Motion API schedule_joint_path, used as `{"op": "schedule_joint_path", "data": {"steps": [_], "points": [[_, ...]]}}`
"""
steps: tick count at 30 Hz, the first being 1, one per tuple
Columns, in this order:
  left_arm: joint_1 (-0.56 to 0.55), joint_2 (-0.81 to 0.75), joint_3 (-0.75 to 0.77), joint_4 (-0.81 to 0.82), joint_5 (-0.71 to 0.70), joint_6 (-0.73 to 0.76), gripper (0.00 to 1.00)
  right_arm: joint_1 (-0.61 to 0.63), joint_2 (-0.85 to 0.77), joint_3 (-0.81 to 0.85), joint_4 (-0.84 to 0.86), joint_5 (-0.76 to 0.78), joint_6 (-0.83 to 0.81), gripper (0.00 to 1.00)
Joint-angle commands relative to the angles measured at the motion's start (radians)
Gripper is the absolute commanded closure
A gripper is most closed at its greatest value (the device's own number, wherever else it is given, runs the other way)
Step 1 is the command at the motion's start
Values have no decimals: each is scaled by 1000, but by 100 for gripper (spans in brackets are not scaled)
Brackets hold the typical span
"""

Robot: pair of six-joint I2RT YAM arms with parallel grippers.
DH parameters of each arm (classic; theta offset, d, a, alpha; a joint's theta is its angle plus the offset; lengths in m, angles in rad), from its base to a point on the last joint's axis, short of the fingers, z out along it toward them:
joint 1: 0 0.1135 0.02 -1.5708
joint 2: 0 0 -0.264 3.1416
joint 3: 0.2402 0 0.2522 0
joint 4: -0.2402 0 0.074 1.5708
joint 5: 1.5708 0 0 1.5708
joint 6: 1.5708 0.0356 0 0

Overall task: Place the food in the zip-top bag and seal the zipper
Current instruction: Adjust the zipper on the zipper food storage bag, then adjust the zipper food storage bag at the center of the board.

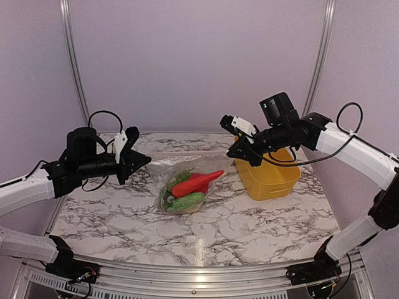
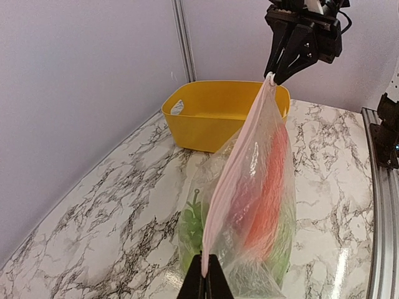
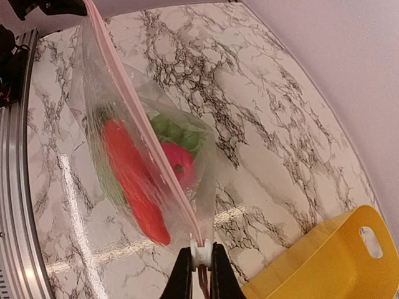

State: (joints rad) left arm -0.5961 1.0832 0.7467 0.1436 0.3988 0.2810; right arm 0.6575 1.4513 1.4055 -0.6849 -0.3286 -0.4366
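The clear, thin, crinkly plastic zip-top bag [image 1: 187, 187] was held stretched between the 2 grippers over the middle of the white marbled table [image 1: 249, 230]. A long red-orange toy piece [image 1: 196, 182], a green toy cucumber [image 1: 187, 201] and a round red toy fruit [image 3: 177, 163] were seen inside it. The pale pink zipper strip [image 2: 230, 180] was pinched at one end by the left gripper [image 2: 204, 274] and at the other by the right gripper [image 3: 201, 261], each with its fingers pressed together. A yellow plastic basket [image 1: 271, 177] was set near the bag, beneath the right arm.

The worktop [image 1: 249, 218] is white marble veined black; the basket [image 1: 271, 180] is yellow. The clear bag [image 2: 249, 156] has a pale pink zipper [image 2: 219, 187]; the long piece [image 1: 196, 182] is red-orange, the cucumber [image 1: 187, 201] green.
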Motion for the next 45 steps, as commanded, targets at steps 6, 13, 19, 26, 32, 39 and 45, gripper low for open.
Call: {"op": "schedule_joint_path", "data": {"steps": [6, 13, 19, 26, 32, 39, 45], "points": [[30, 9, 17, -14, -71, 1, 100, -59, -58, -26, -46, 156, -13, 100], [30, 88, 55, 85, -122, -7, 100, -60, 35, 69, -12, 93, 11, 98], [53, 274, 264, 203, -166, 28, 100, -60, 232, 350, 51, 137, 8, 99], [58, 320, 402, 175, -118, 26, 100, -60, 285, 496, 83, 78, 16, 95], [55, 217, 197, 106, -44, -2, 100, -59, 168, 243, 124, 27, 21, 93], [53, 92, 1, -18, -29, 30, 100, -33, 67, -56, 91, -30, 35, 92], [53, 6, -88, -67, -2, 6, 100, 18, 5, -147, 74, -48, 61, 92]]}}
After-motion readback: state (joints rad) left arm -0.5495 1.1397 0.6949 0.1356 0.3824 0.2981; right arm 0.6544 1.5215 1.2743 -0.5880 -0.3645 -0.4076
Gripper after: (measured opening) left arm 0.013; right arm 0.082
